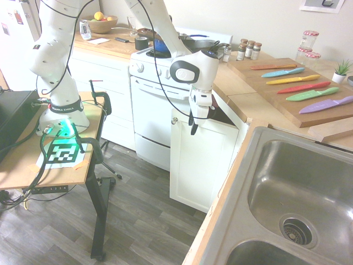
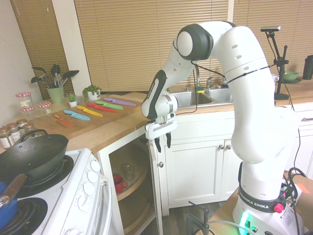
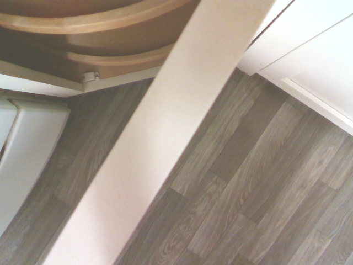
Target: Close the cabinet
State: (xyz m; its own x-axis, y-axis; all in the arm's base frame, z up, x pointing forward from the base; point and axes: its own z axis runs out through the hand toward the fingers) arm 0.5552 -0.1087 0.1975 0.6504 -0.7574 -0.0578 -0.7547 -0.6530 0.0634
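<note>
The cabinet (image 2: 128, 172) stands open under the light wood countertop, between the oven and the sink. Its white door (image 1: 201, 160) is swung out at an angle, with a small silver knob (image 1: 174, 120) at its upper corner. In the second exterior view the door (image 2: 155, 196) shows almost edge-on. My gripper (image 1: 192, 124) points down at the door's top edge, its fingers apart, both on the outer side of it. In the second exterior view the gripper (image 2: 163, 143) shows a clear gap between the fingers. The wrist view looks down along the door's top edge (image 3: 165, 143) to the floor.
Round wooden shelves inside hold a red mug (image 2: 119, 183). The white oven (image 1: 151, 105) stands right beside the cabinet, the steel sink (image 1: 298, 193) on the other side. Coloured knives (image 1: 309, 91) lie on a cutting board. More white cabinet fronts (image 2: 195, 166) adjoin the door.
</note>
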